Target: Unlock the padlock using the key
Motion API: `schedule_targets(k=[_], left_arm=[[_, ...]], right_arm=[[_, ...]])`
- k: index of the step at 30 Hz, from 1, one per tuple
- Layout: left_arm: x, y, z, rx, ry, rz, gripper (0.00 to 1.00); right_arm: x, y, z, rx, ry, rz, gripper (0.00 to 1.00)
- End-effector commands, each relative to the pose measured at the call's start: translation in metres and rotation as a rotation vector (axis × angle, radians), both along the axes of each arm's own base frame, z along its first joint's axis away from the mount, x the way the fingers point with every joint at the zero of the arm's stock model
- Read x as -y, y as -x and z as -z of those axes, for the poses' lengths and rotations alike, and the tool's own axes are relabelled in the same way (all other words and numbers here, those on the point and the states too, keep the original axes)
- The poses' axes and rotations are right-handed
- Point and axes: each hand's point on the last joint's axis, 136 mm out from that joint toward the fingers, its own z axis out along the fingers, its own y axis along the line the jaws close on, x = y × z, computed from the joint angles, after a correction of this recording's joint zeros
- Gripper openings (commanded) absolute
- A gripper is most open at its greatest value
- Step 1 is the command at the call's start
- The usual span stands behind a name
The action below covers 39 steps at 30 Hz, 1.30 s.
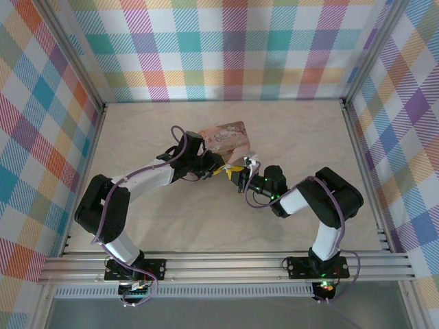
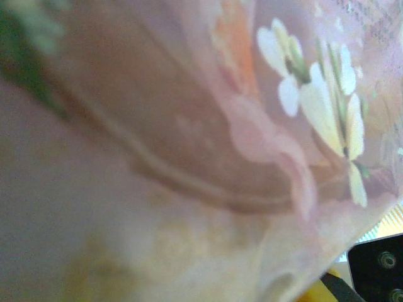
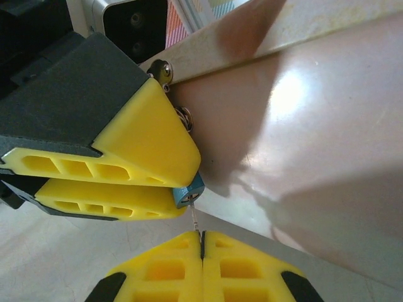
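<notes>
Saw right gripper (image 3: 201, 238) squeezed closed on key (image 3: 195, 218), bottom centre. Found left gripper (image 3: 180, 184) clamped on padlock (image 3: 191, 190) mid-frame: tiny blue corner poking past yellow fingers (image 3: 145, 138), key tip touching it, pink tin (image 3: 302, 126) just beside.

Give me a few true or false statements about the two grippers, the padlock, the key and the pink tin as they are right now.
1. The left gripper pinches the blue padlock between its yellow fingers. True.
2. The right gripper is wide open. False: its fingers are pressed together on the thin key.
3. The key runs from the right fingertips up to the padlock's end. True.
4. The pink tin sits at the near edge beside the arm bases. False: it is mid-table, just beyond the two grippers.
</notes>
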Motion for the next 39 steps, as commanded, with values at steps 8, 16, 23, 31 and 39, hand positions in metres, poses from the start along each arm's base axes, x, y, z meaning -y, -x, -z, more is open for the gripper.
schedule_targets(k=[8,16,23,31,39], left_arm=[[0.019,0.031,-0.021,-0.007,0.074,0.148,0.05],[0.016,0.036,-0.017,-0.013,0.056,0.170,0.05],[0.014,0.040,-0.012,-0.025,0.034,0.197,0.05],[0.013,0.042,-0.007,-0.039,0.031,0.212,0.05],[0.015,0.042,-0.009,-0.038,0.037,0.217,0.04]], right_arm=[[-0.010,-0.013,-0.046,0.041,-0.176,-0.057,0.00],[-0.003,-0.015,-0.047,0.074,-0.147,-0.033,0.00],[-0.001,-0.010,-0.055,0.101,-0.149,-0.051,0.00],[-0.004,-0.013,-0.053,0.102,-0.149,-0.058,0.00],[-0.007,-0.021,-0.048,0.129,-0.111,-0.048,0.00]])
